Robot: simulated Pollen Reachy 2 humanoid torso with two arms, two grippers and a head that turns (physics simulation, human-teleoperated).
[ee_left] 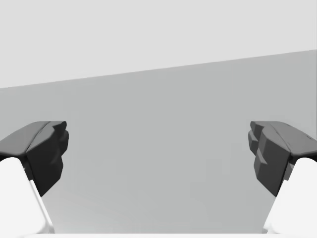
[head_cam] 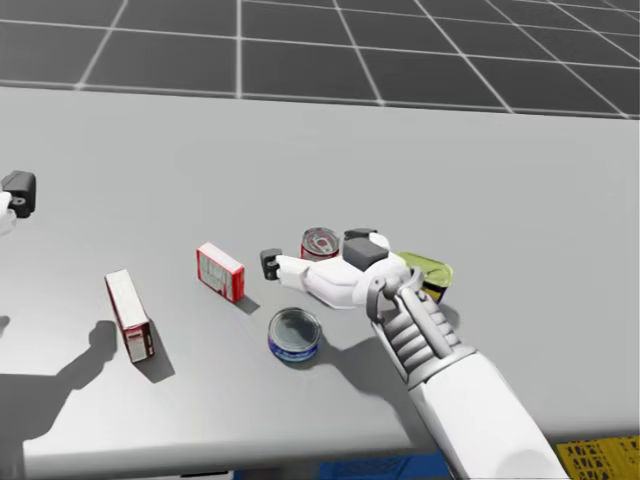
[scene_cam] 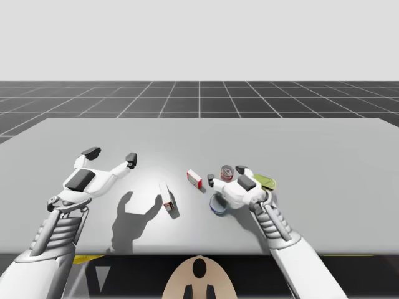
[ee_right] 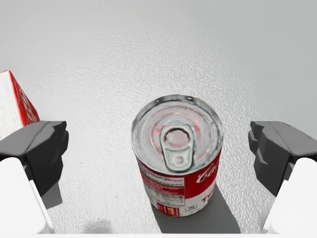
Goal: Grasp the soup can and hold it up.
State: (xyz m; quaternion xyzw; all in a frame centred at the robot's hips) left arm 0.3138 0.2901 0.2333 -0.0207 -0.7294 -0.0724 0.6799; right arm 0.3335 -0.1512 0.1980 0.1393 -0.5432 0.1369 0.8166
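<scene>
Right jaws apart, straddling upright soup can [ee_right: 177, 148], no contact yet. Risk: can off-centre, nearer side strikes first, topples it toward red box [ee_right: 12, 106]. Left jaws apart, idle.

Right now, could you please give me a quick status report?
Left gripper open over table. Right gripper open, straddling upright soup can, not touching. Red-and-white box close beside that gripper, not touching.
</scene>
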